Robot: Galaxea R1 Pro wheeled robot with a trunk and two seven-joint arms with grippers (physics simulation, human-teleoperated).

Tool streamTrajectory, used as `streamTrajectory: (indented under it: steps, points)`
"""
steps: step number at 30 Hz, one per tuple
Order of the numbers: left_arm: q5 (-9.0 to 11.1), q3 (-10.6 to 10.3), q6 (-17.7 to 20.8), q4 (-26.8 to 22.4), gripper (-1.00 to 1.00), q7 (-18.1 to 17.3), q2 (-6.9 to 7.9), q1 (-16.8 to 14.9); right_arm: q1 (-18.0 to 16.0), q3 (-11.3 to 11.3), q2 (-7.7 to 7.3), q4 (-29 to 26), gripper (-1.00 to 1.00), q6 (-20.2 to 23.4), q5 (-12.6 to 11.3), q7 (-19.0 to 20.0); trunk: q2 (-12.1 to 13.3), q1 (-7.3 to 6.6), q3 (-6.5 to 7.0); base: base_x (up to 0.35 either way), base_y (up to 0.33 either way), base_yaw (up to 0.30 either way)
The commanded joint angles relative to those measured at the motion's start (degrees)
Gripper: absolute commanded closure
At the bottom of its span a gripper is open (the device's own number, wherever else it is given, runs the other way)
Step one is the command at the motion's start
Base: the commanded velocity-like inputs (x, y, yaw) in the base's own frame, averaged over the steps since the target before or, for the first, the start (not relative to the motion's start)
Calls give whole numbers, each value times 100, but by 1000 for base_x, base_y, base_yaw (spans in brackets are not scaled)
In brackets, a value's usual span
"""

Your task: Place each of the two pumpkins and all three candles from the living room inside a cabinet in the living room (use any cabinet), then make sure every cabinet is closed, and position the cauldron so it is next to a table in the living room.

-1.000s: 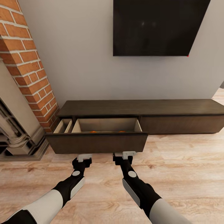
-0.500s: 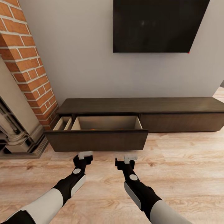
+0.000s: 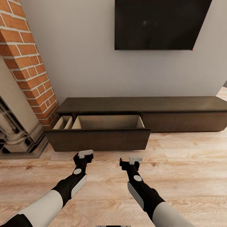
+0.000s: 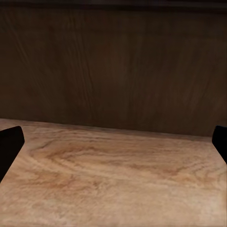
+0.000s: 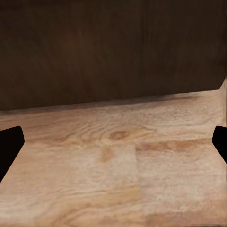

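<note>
While its long drawer [image 3: 97, 138] stands pulled out over the plank floor [image 3: 189, 164], the dark-brown cabinet [image 3: 176, 108] runs along the wall at twelve o'clock; the drawer's beige compartments look empty from this angle, the front panel hiding their bottoms. Both arms reach toward that panel without touching it: left gripper [image 3: 85, 154] at eleven o'clock, right gripper [image 3: 135, 160] at one, each with fingers spread wide, holding nothing. At ten o'clock rises a brick chimney [image 3: 30, 66]

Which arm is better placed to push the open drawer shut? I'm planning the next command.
Probably left. The left end effector sits nearer the drawer front of the cabinet; the right end effector hangs farther back. Both are open, facing the panel.
</note>
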Motion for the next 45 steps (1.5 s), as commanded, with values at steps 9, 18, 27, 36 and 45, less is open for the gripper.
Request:
streamTrajectory:
  steps: [9, 18, 27, 36, 45]
  points:
    - [65, -63, -23, 2, -100, -107, 14, -3, -7, -19, 6, -4, -100, -277, -52, -198, -365, 197, -167, 0, 0, 0]
    - [-127, -65, -14, 11, -100, -369, 33, 5, -7, 6, -3, -12, -100, -435, -11, -645, -407, 224, -229, 0, 0, 0]
    - [-143, -61, -1, 3, -100, -373, 26, 62, -7, 23, -4, -13, -100, -439, -7, -676, -407, 224, -229, 0, 0, 0]
    - [-147, -56, 46, 3, -100, -372, 25, 64, -7, 28, 10, -13, -100, -440, -4, -677, -407, 224, -229, 0, 0, 0]
    - [-152, -53, 55, 7, -100, -372, 20, 64, -7, 54, 19, -13, -100, -415, -1, -591, -407, 224, -229, 47, 3, 0]
